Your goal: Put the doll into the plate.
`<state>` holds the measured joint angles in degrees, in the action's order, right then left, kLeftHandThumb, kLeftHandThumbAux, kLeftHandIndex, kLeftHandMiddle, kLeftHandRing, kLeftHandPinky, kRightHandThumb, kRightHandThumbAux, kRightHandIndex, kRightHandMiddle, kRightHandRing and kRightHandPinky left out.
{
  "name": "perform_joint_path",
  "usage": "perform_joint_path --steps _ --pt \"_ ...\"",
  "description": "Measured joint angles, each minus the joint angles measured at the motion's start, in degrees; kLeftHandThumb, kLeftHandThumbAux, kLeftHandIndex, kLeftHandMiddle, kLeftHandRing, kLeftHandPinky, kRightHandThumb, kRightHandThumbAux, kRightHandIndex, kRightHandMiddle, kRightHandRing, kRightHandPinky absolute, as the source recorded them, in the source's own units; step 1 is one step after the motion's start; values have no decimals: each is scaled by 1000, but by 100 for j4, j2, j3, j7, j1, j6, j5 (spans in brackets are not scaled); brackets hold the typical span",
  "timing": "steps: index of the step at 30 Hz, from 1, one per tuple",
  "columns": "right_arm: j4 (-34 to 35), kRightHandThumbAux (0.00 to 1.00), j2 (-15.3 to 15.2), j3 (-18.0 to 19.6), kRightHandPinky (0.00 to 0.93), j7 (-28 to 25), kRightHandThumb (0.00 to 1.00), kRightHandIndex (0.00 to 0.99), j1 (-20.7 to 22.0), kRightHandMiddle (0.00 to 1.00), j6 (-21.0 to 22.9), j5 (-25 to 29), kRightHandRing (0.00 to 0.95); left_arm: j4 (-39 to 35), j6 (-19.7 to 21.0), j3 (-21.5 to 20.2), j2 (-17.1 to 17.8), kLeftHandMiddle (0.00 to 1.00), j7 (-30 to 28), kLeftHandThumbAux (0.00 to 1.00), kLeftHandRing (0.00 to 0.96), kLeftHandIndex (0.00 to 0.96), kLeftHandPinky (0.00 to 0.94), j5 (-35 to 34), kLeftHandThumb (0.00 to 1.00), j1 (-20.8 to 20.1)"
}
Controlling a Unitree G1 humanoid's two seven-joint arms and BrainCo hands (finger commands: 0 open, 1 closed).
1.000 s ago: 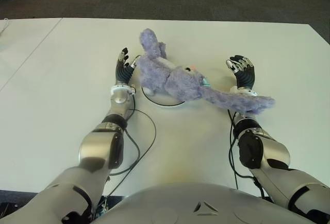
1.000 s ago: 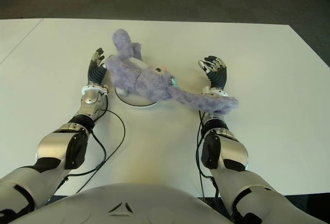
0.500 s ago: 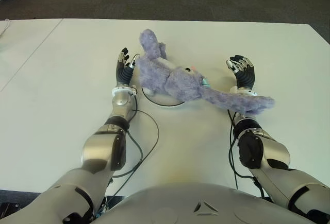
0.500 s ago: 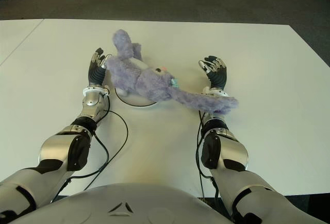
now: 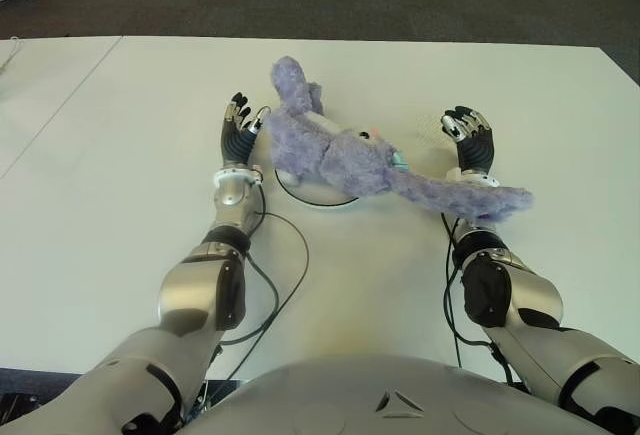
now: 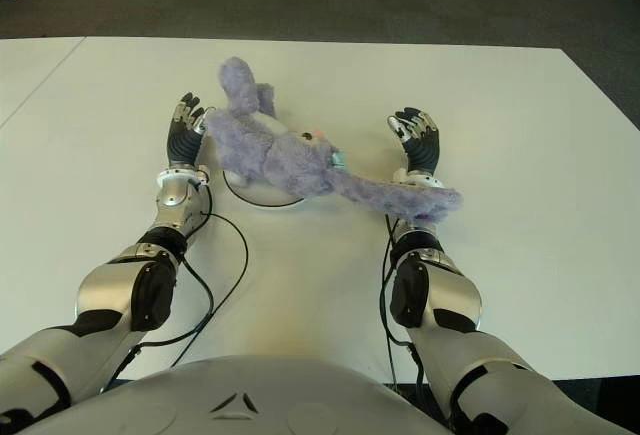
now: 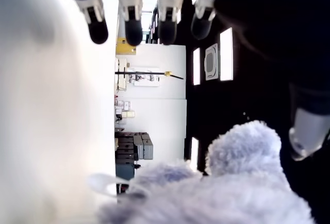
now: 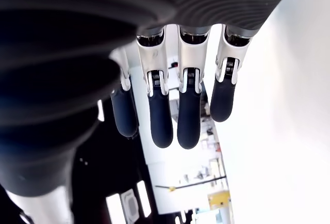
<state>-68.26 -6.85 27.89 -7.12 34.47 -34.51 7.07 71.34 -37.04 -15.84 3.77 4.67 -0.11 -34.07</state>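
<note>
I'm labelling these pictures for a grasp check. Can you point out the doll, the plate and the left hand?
doll [image 5: 345,160]: left eye view, on its furry purple body.
plate [image 5: 318,200]: left eye view, on the near white rim showing under the doll.
left hand [image 5: 236,133]: left eye view, on the dark palm beside the doll, fingers open.

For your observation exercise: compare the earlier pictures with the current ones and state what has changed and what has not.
Very little changed. The left hand shifted slightly to its left, away from the doll; its fingers remain spread and hold nothing. The doll stayed draped over the plate, its long limb trailing across the right wrist. The right hand stayed open beside it on the table.
</note>
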Motion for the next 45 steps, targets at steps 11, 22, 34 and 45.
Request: perform_joint_path --steps 11,22,34,45 --pt "0 713 -1 9 289 -104 72 281 1 312 11 11 297 -39 51 -92 -24 111 3 568 97 90 92 7 0 2" --pt "0 731 -1 10 292 -115 90 273 1 302 14 11 292 -48 69 -132 -34 127 3 567 110 111 96 6 0 2" --pt "0 750 -1 10 329 -98 97 272 1 296 19 11 297 -50 74 -135 -35 129 3 556 111 114 87 8 0 2" --pt "0 771 -1 12 309 -76 108 267 1 299 21 12 302 -51 78 -138 -35 137 3 589 116 118 110 7 0 2"
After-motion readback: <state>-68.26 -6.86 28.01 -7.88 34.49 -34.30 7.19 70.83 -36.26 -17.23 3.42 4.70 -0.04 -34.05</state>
